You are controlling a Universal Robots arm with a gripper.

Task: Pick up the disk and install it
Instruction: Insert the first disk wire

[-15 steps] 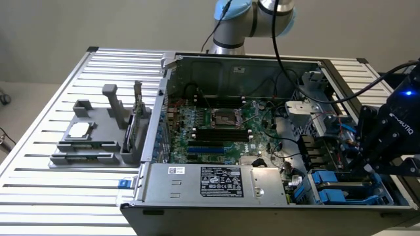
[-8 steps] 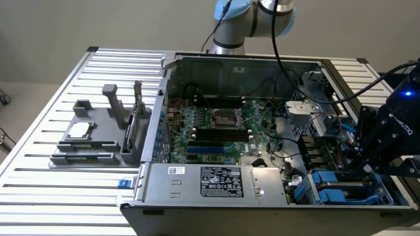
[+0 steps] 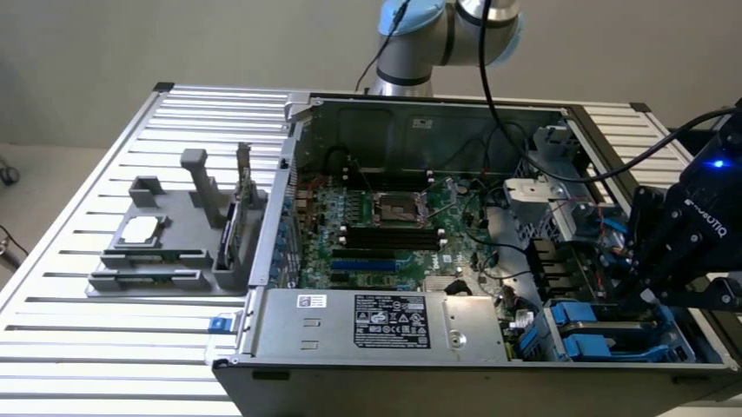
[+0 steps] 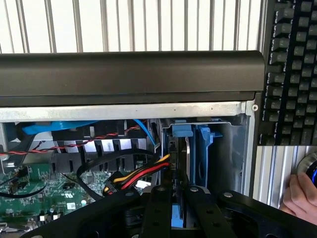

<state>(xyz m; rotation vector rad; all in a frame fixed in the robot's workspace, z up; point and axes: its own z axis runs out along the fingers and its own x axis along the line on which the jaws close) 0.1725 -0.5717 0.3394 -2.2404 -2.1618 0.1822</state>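
Observation:
The disk (image 4: pixel 179 158) stands on edge in the drive bay at the corner of the open computer case (image 3: pixel 383 347). I see it as a thin dark and silver slab with blue plastic (image 4: pixel 203 141) beside it. My black gripper (image 4: pixel 176 192) reaches down over it, the two fingers close together with the disk's blue-edged rim between them. In the exterior view my gripper (image 3: pixel 661 269) hangs over the bay at the case's right end, above two blue carriers (image 3: pixel 586 334); there its body hides the disk.
Red, yellow and black cables (image 4: pixel 143 173) run just beside the bay. The motherboard (image 3: pixel 383 226) and labelled power supply (image 3: pixel 388 321) fill the case. A grey fixture (image 3: pixel 174 248) holding a small silver chip (image 3: pixel 141 229) stands at the exterior view's left. A keyboard (image 4: pixel 292 64) and a hand (image 4: pixel 299 196) lie outside the case.

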